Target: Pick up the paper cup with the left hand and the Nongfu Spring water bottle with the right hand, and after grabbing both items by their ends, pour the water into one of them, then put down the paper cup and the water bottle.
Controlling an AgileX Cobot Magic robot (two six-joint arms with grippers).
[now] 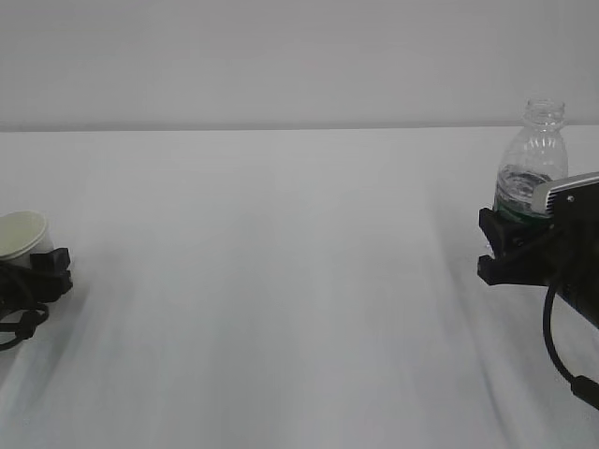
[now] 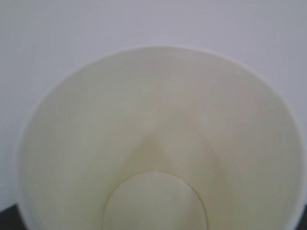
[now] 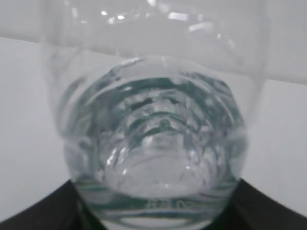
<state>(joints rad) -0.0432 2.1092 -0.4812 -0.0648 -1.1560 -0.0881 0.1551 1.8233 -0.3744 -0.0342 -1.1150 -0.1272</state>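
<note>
Holding the paper cup (image 1: pixel 21 234) at the table's far left, the left hand (image 1: pixel 47 269) faces the right hand (image 1: pixel 510 245) clamped on the Nongfu Spring water bottle (image 1: pixel 532 159) far right, so I think bringing them together to pour comes next.

Plain white worktop (image 1: pixel 281 281) fills the lower scene, matte and evenly lit with soft faint shadows, meeting a bare pale grey wall (image 1: pixel 281 56) along a straight horizontal line well above mid-height in the exterior view.
</note>
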